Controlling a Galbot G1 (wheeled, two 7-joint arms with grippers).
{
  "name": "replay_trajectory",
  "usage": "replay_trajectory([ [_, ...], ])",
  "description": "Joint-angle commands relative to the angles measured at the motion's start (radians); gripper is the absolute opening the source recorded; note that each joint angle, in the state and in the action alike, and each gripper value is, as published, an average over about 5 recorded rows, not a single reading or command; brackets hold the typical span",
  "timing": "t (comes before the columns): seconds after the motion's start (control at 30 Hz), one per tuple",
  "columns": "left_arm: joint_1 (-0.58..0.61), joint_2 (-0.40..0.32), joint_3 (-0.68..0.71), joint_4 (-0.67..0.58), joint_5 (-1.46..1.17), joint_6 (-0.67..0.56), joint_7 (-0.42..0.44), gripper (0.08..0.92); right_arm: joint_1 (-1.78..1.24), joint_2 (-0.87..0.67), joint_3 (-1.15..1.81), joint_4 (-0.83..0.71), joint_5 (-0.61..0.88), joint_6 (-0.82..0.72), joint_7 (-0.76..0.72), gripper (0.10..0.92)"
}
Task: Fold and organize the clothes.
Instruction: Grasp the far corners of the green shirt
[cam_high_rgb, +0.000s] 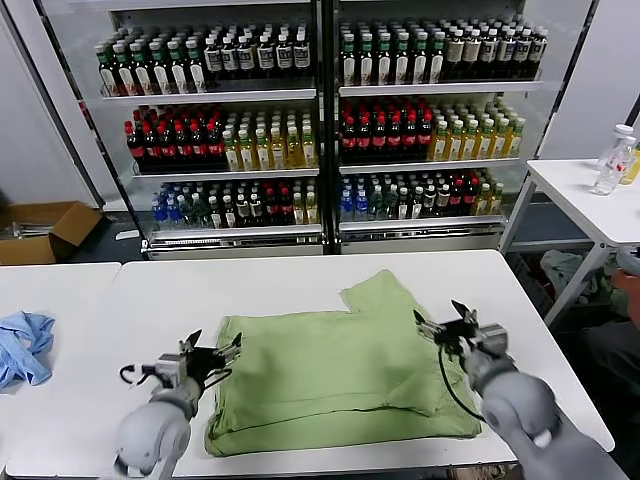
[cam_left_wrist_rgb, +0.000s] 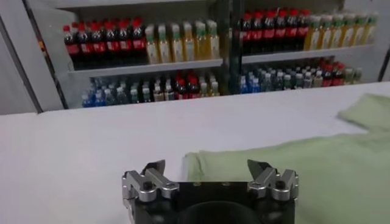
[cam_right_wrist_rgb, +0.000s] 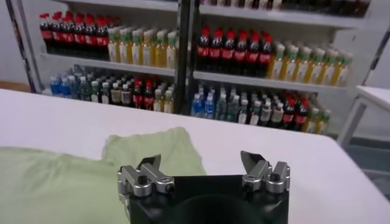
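The shirt (cam_high_rgb: 335, 375) is found part-folded on the table (cam_high_rgb: 300, 272) between the left gripper (cam_high_rgb: 212, 362) and right gripper (cam_high_rgb: 448, 326) — both spread wide, nothing held — and one sleeve, left protruding, could be missed or dragged askew.

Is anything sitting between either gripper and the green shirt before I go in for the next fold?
Nothing visible. The left gripper is open at the green shirt's left edge, the right gripper is open at its right edge, and only the shirt itself lies between. The blue cloth sits far off left.
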Motion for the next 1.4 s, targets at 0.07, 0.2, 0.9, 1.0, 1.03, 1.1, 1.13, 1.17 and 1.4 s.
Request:
replay_trajectory([
  [0.07,-0.265,0.049,0.134,0.322,-0.043,0.004,-0.008,0.823,0.325,0.127,-0.219,-0.352,0.044,-0.041,0.008,0.823],
  [0.2,-0.254,0.053,0.138,0.316,-0.089,0.005,-0.008,0.823,0.369,0.168,-0.252,-0.432,0.031,-0.041,-0.003,0.823],
  [0.9,-0.114,0.091,0.083,0.196,-0.312,0.001,0.072,0.351,0.409,0.22,-0.295,-0.611,0.08,-0.029,-0.087,0.534],
  [1.0,-0.11,0.094,0.071,0.175,-0.342,-0.002,0.073,0.265,0.4,0.21,-0.293,-0.571,0.078,-0.007,-0.094,0.447],
  [1.03,-0.109,0.094,0.067,0.166,-0.352,-0.005,0.073,0.23,0.396,0.205,-0.291,-0.552,0.077,0.0,-0.096,0.421],
  [1.1,-0.108,0.096,0.059,0.147,-0.368,-0.015,0.074,0.178,0.384,0.191,-0.288,-0.508,0.074,0.013,-0.098,0.36],
  [1.13,-0.107,0.097,0.055,0.138,-0.375,-0.02,0.075,0.147,0.378,0.184,-0.286,-0.488,0.072,0.019,-0.098,0.334],
  [1.17,-0.105,0.098,0.051,0.128,-0.382,-0.025,0.076,0.125,0.371,0.175,-0.283,-0.467,0.07,0.025,-0.098,0.308],
  [1.4,-0.069,0.103,0.014,0.044,-0.43,-0.05,0.081,0.088,0.297,0.118,-0.217,-0.315,0.062,0.069,-0.095,0.13],
])
